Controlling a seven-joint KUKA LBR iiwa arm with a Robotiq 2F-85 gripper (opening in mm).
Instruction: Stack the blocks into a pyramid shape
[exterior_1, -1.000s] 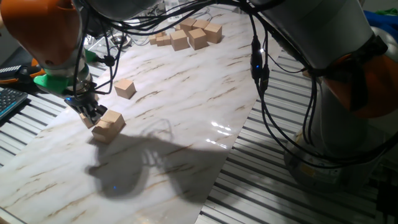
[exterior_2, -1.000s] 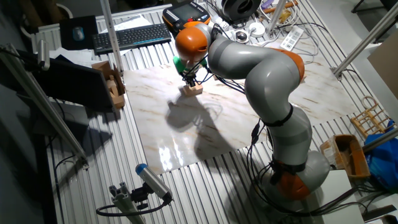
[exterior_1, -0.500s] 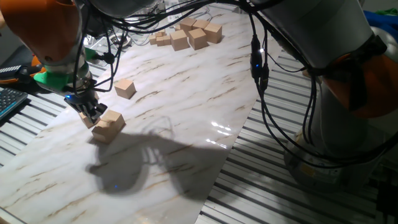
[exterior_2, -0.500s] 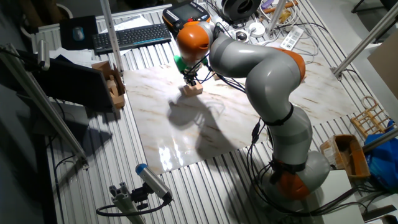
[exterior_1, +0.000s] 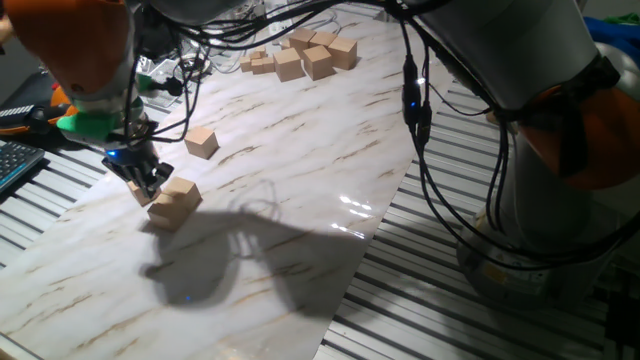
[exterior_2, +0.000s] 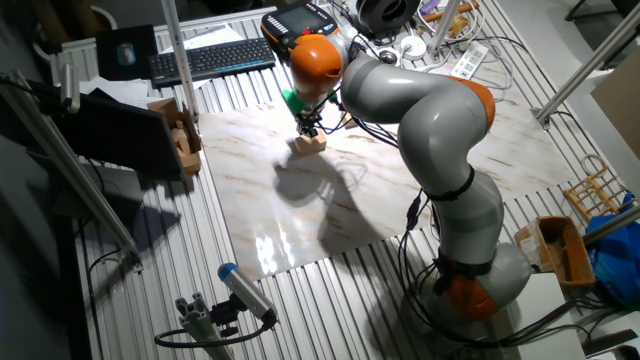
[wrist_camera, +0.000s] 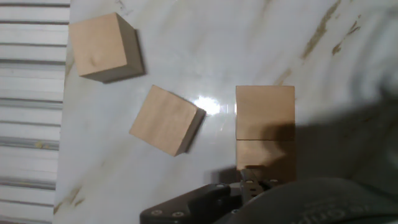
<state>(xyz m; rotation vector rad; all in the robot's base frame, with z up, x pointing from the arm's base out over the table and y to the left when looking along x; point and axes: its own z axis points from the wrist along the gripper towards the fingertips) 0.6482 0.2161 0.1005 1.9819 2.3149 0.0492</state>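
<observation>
Beside tool (exterior_1: 150, 184), possibly touching: blocks (exterior_1: 175, 201).

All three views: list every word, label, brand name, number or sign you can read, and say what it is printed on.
No readable text in any view.
The light-tan wooden cubes are plain and unmarked.
The black keyboard has keys too small to read.
The marble-patterned white tabletop carries only veining, no writing.

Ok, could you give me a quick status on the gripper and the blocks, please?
Gripper low beside two-block stack, jaw state unclear. Loose block nearby. Nothing in the way.
</observation>
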